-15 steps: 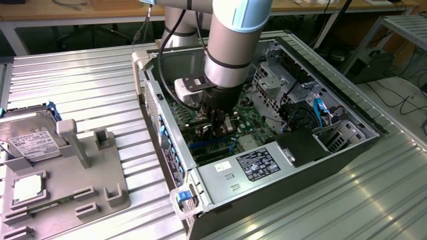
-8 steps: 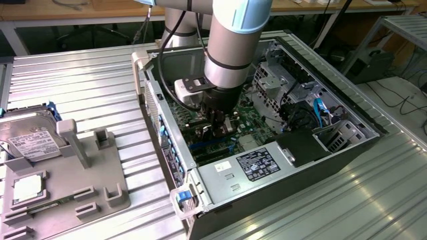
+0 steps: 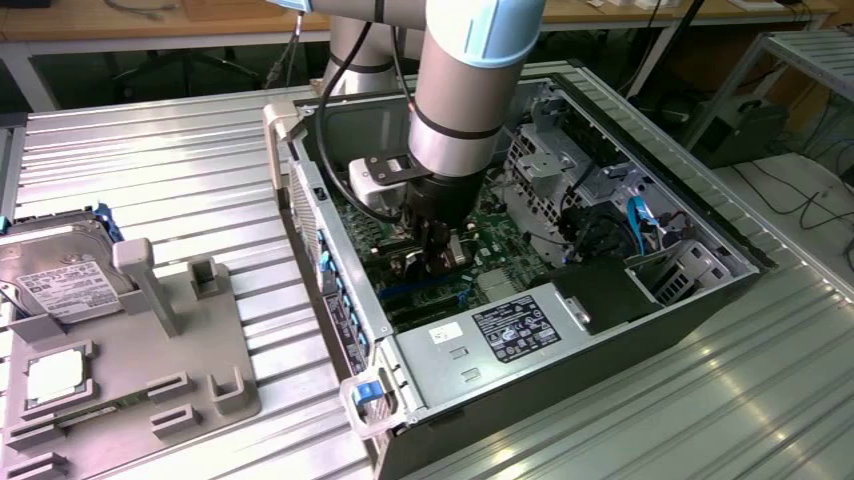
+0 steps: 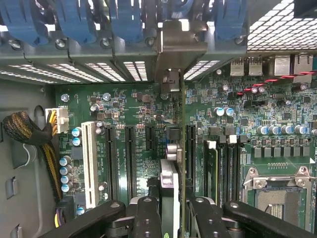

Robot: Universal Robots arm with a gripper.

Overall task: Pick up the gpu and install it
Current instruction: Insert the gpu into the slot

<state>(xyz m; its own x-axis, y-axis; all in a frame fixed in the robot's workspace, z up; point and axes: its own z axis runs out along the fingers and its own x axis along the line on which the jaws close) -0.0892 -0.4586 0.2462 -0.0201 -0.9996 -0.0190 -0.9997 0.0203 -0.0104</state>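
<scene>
Green flat gpu (image 4: 169,181) card with silver end bracket, clenched edge-on by black end effector (image 4: 178,220), inside open dark computer case (image 3: 601,390), over green motherboard (image 4: 124,114) slots. Pickup done; seating judged unfinished.

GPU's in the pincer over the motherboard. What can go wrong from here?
1. The thin green gpu card, held edge-on by the pincer, may miss the long black slot and scrape the green motherboard.
2. Its silver end bracket sits close to the blue rear latches and might snag.
</scene>
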